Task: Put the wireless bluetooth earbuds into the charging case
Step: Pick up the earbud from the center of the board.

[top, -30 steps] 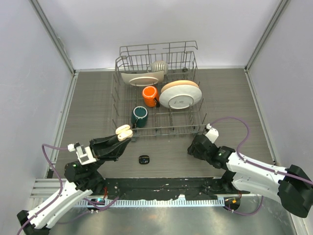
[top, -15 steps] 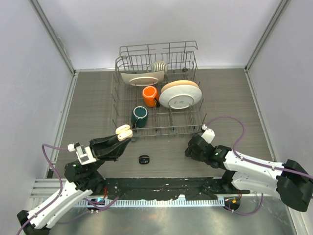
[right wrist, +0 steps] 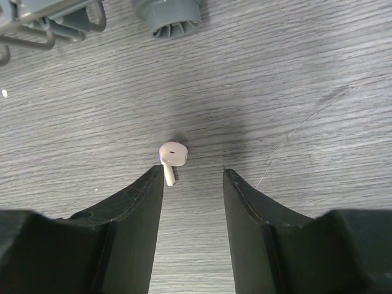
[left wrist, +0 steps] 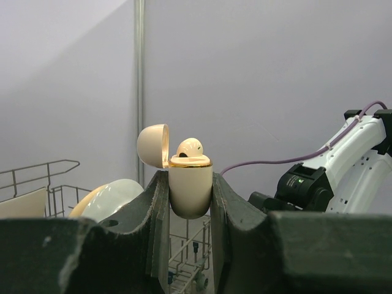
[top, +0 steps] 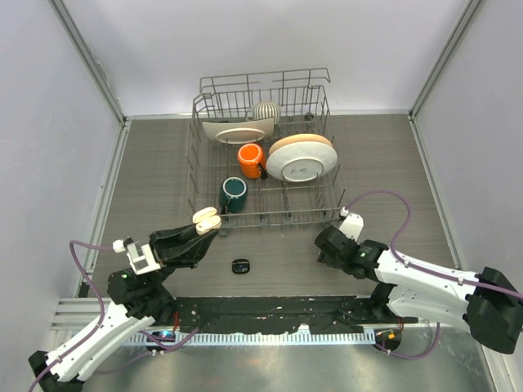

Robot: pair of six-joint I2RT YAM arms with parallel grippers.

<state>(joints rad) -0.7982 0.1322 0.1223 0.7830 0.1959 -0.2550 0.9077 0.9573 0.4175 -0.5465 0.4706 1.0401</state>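
Observation:
My left gripper (left wrist: 190, 184) is shut on a cream charging case (left wrist: 190, 187), lid open, with one cream-white earbud (left wrist: 189, 147) seated in it; the case also shows in the top view (top: 207, 220), held above the table. My right gripper (right wrist: 192, 173) is open, low over the table, with a second cream-white earbud (right wrist: 171, 158) lying on the wood by the tip of its left finger (right wrist: 144, 196). In the top view the right gripper (top: 327, 242) sits near the rack's front right corner. A small black case (top: 239, 266) lies on the table between the arms. The black earbuds are not visible.
A wire dish rack (top: 261, 155) holds plates, an orange mug (top: 251, 158) and a green mug (top: 234, 193). A rack foot wheel (right wrist: 166, 15) is just beyond the right gripper. Grey walls enclose the table.
My right gripper shifted slightly right, staying near the rack's front right corner. The left arm with the case has not moved.

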